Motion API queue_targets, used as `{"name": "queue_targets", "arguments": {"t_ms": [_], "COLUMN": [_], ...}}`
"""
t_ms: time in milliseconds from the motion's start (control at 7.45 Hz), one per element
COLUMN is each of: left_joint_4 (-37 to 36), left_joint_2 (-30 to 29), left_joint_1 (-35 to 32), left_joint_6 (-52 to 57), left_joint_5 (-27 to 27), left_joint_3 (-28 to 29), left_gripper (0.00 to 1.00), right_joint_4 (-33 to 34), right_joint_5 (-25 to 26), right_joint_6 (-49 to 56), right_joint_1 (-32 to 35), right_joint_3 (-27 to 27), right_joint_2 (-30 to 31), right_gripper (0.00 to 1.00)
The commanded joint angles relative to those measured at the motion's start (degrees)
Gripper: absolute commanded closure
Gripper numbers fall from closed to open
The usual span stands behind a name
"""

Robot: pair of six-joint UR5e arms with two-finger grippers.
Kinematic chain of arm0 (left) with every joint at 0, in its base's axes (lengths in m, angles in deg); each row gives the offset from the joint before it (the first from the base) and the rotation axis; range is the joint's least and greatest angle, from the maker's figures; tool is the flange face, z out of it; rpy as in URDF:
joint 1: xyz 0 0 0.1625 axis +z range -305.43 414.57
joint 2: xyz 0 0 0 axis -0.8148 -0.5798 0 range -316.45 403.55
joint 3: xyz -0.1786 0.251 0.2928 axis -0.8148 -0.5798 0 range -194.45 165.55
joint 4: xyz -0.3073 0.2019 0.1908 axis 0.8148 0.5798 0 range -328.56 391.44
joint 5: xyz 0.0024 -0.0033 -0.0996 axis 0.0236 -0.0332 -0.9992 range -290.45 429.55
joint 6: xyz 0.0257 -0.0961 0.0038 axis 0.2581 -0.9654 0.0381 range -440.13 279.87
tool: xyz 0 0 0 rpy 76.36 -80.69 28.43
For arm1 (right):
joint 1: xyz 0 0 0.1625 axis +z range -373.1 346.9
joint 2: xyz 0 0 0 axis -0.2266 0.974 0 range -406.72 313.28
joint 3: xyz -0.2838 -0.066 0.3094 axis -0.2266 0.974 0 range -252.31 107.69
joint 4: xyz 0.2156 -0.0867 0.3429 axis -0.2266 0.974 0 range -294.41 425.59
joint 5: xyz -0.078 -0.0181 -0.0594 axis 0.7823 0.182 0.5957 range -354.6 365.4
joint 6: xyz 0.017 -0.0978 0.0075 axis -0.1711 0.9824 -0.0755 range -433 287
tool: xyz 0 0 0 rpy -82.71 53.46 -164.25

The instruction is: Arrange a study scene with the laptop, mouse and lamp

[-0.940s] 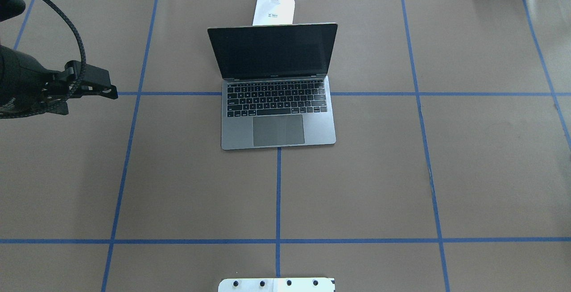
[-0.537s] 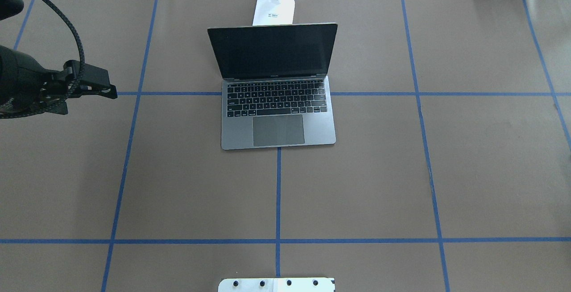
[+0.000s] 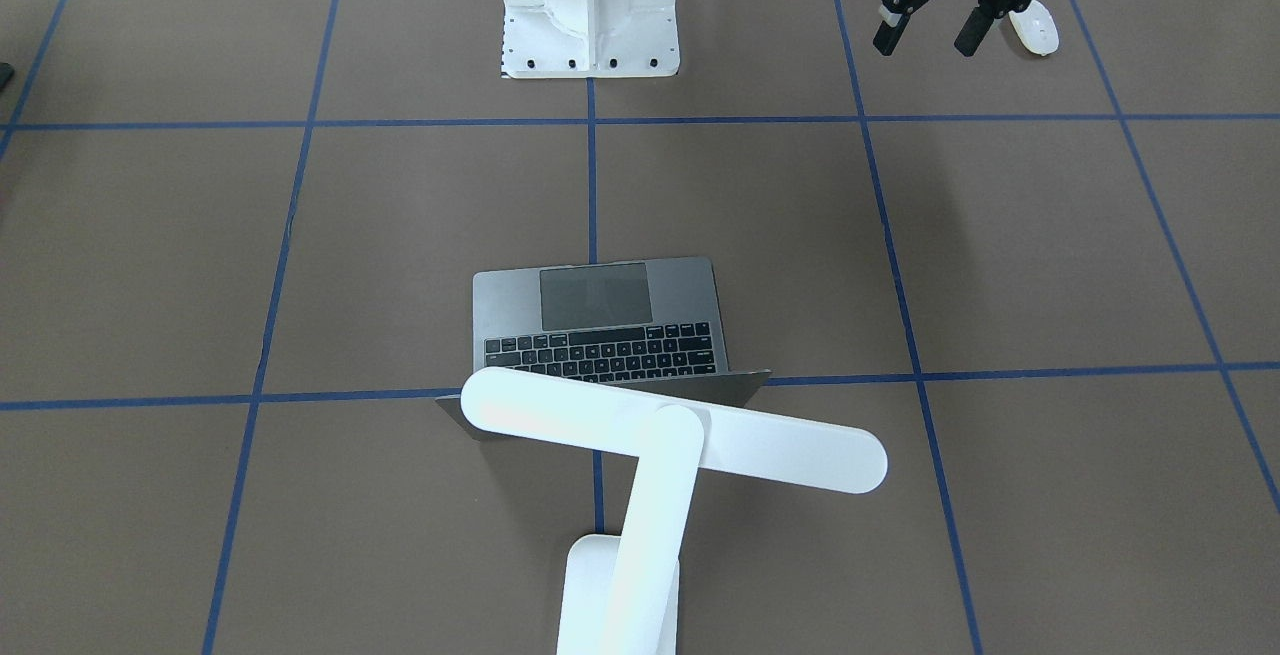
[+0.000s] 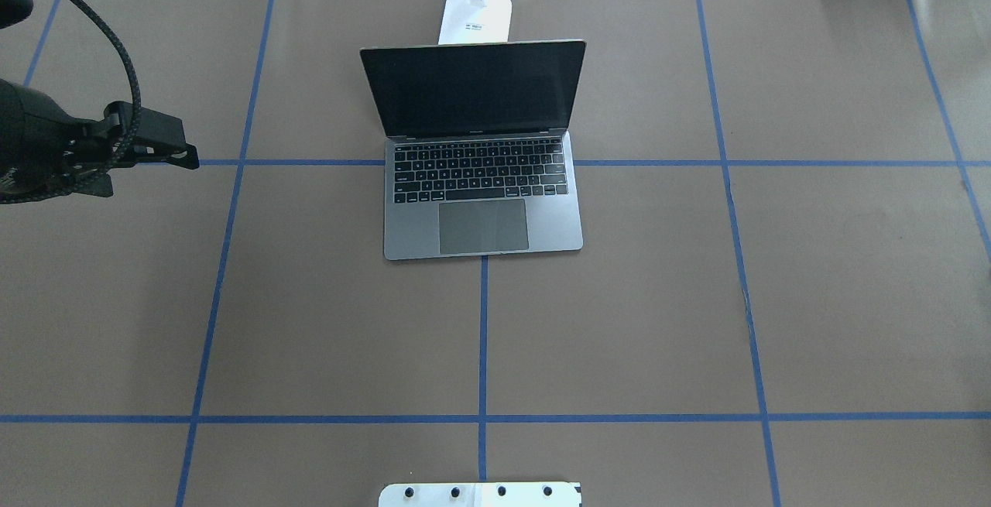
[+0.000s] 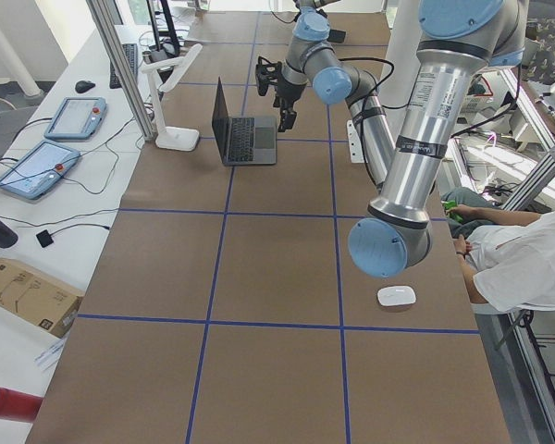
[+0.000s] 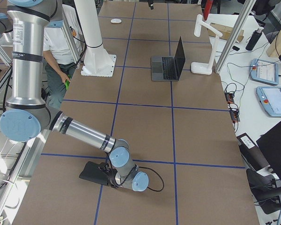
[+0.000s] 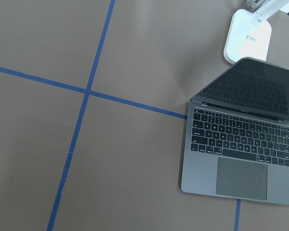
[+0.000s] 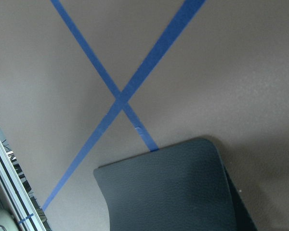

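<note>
Lying flat on the bench [image 3: 1000, 235] near the robot's edge, on its left side, the mouse [image 3: 1033, 30] is noted well apart from the laptop [image 3: 600, 325]. The laptop is set open at mid-bench, with the lamp [image 3: 670, 435] behind its screen. The mouse and the black mat are judged not yet placed.

Risk: the glossy rounded shell could be squeezed out sideways if the fingers are closed off-centre, or nudged away if a fingertip is brought down on top of it.

The left pincer [image 3: 930, 33] is seen raised off the bench, jaws apart, nothing between them. The mouse is found just beside it in the front view, untouched and outside the jaws.

The right pincer [image 6: 103, 177] is held low over a black mat [image 8: 173, 192] at the bench's other end. Whether its jaws are apart or together cannot be told.
</note>
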Motion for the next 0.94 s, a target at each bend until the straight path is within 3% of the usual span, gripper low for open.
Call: {"name": "queue_targets", "arguments": {"t_ms": [0,671,806], "left_joint_4": [-0.06,-0.14,-0.14], "left_joint_2": [0.00,0.00,0.00], "left_joint_1": [-0.01,-0.09,-0.09], "left_joint_6": [0.00,-0.09,-0.09], "left_joint_5": [0.00,0.00,0.00], "left_joint_3": [-0.16,-1.04,-1.13], "left_gripper": [0.01,0.01,0.01], "right_joint_4": [4.38,4.85,4.85], "right_joint_5": [-1.78,-5.74,-6.09], "right_joint_6": [0.10,-0.25,-0.25], "right_joint_1": [0.03,-0.06,-0.06], "right_joint_3": [-1.98,-1.73,-1.73], "right_joint_2": [-0.09,0.43,0.52], "right_gripper": [0.27,0.28,0.35]}}
